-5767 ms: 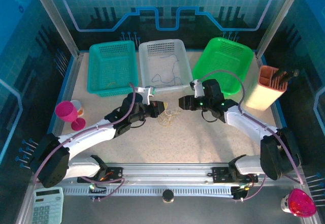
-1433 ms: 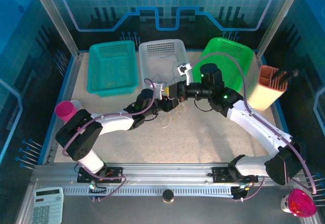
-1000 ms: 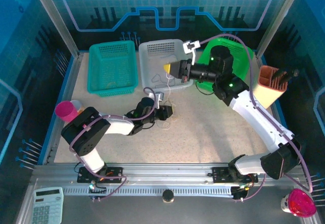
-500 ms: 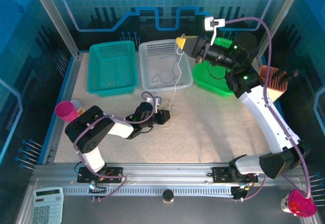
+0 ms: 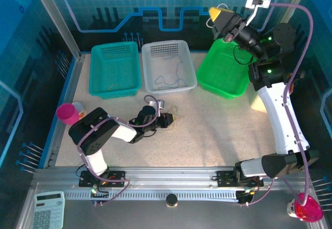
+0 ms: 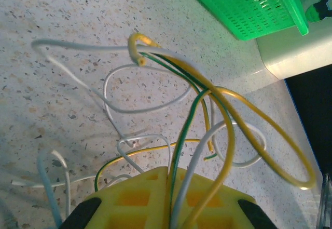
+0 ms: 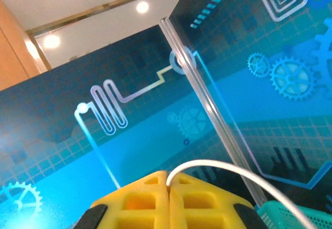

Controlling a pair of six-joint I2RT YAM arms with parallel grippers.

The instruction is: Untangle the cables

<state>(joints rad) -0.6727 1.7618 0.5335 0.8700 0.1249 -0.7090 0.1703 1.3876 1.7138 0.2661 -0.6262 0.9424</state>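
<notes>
Overhead, right pincer (image 7: 167, 181) pinches a white cable (image 7: 201, 161), cropped; left pincer (image 6: 168, 176) pinches the tangle (image 6: 179, 68).

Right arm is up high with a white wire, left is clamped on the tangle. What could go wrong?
1. The thin white wire is pinched at the right gripper's very tips; it may slip out.
2. The left gripper clamps several tangled coloured wires together, so pulling could tighten the tangle.

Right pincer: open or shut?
Shut: the right pincer has its yellow fingers pressed together on a white cable emerging from their seam.
</notes>
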